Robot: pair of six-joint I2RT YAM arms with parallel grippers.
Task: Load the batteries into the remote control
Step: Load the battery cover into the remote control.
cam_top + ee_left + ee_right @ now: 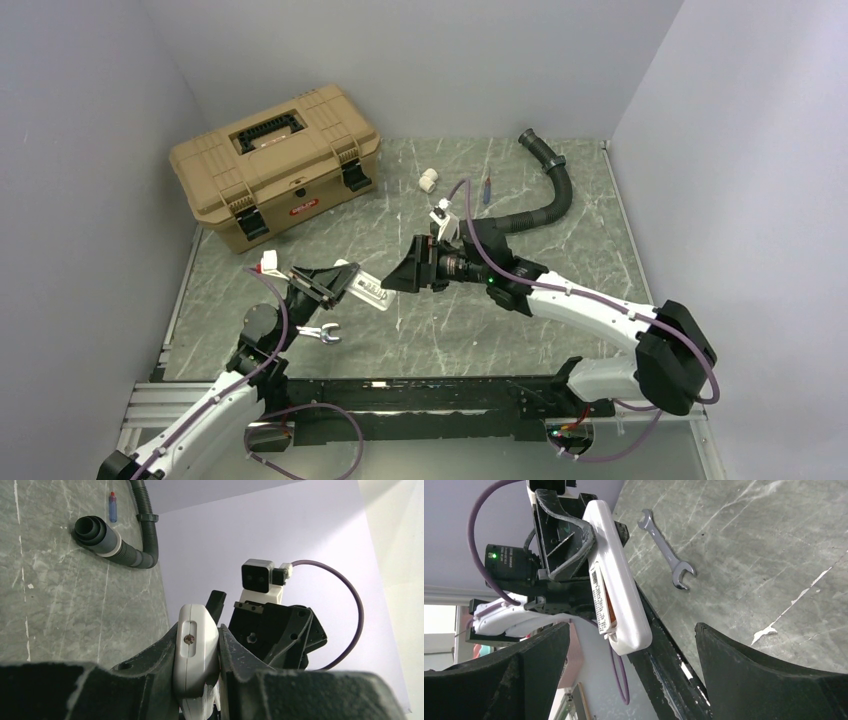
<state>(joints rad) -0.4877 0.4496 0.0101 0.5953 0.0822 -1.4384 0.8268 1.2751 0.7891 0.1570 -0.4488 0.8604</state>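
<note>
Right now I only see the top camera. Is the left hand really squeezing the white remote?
Observer: Yes. In the left wrist view, the left hand has its fingers pressed on both sides of the remote control.
Child: Is the other hand open?
Observer: Right wrist view: the right hand is wide open, gripping nothing.
Child: Any battery inside?
Observer: An orange-copper strip shows beside the remote's label; I can't tell what it is.

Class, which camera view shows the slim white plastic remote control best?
The right wrist view: the slim white plastic remote control shows at nearly full length, with its label. The left wrist view shows only one end of it, clamped in the left gripper. The top view shows it small and far off.
</note>
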